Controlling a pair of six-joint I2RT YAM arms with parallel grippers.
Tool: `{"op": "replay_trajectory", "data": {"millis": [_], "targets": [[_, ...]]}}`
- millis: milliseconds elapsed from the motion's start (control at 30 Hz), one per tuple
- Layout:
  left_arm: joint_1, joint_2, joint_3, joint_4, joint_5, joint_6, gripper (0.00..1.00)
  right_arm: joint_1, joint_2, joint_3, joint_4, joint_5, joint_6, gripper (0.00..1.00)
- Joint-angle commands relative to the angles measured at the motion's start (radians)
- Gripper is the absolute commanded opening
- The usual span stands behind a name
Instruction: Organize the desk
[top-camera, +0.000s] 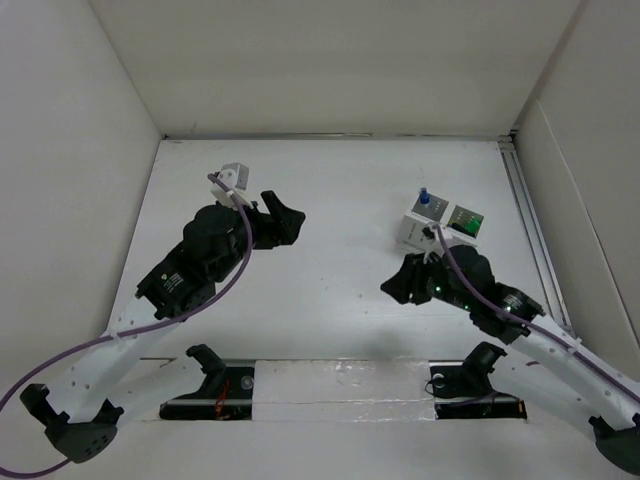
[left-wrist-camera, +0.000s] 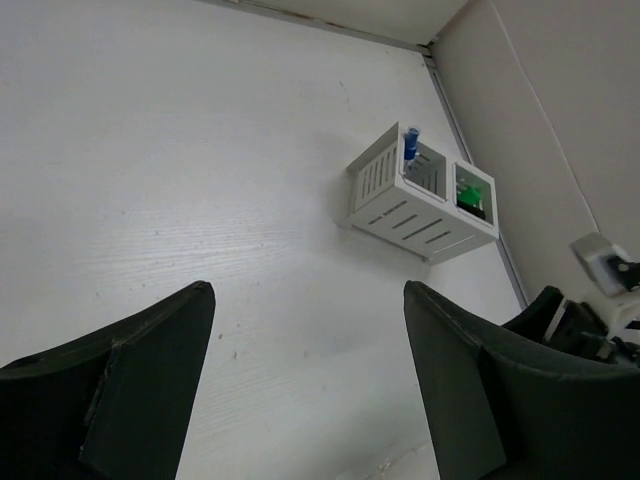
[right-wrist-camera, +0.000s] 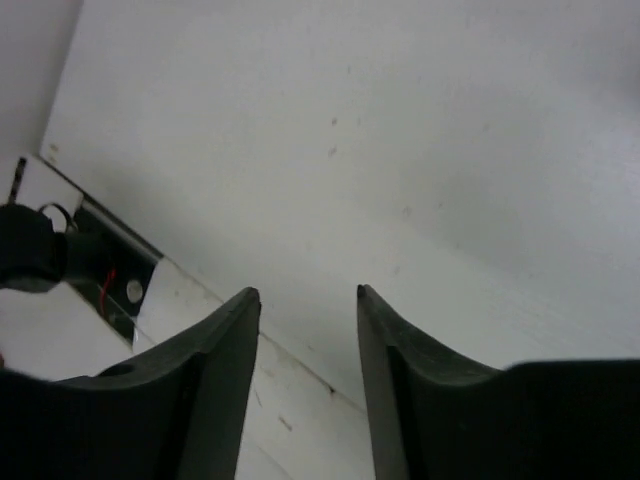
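The left end effector (top-camera: 289, 222) (left-wrist-camera: 308, 292) is spread wide and grips nothing. Its two dark fingers (left-wrist-camera: 150, 380) hang above the bare white surface (top-camera: 340, 185) (left-wrist-camera: 150, 150) without touching it. Ahead of it and to its right, well apart, a small white slotted holder (top-camera: 438, 226) (left-wrist-camera: 415, 210) stands on the surface. A blue marker (top-camera: 423, 196) (left-wrist-camera: 411, 143) stands upright in one compartment, and something green (top-camera: 466, 222) (left-wrist-camera: 470, 196) sits in the next one. Between this end effector and the holder the surface is open.

The right end effector (top-camera: 393, 288) (right-wrist-camera: 306, 294) is released too, its jaws parted by a narrower gap with nothing between them. It points away from the holder, which stands close behind its wrist in the top view. It is tilted toward the near edge of the surface, where the wrist view shows the edge and the dark mounting strip (right-wrist-camera: 105, 290) off to its left. The patch of surface (right-wrist-camera: 400, 120) under it is bare.

The two end effectors are well apart, with open surface between them. White walls close the surface in: one to the left (top-camera: 80, 200) of the left arm, one at the back (top-camera: 340, 60) and one to the right (top-camera: 590, 200). The holder is nearer the right wall, where a rail (top-camera: 530, 235) runs along the edge.
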Motion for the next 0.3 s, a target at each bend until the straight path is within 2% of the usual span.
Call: {"op": "replay_trajectory", "data": {"millis": [0,67,267], "targets": [[0.003,-0.021,-0.051,0.0,-0.002,-0.046,0.72,0.065,0.032,-0.04,0.007,-0.034,0.063,0.51],[0.003,-0.027,-0.069,0.008,0.013,-0.049,0.71,0.075,0.064,-0.049,0.02,-0.027,0.066,0.59],[0.003,-0.03,-0.072,0.021,0.027,-0.059,0.73,0.13,0.121,0.027,0.007,0.029,0.054,0.68]]}}
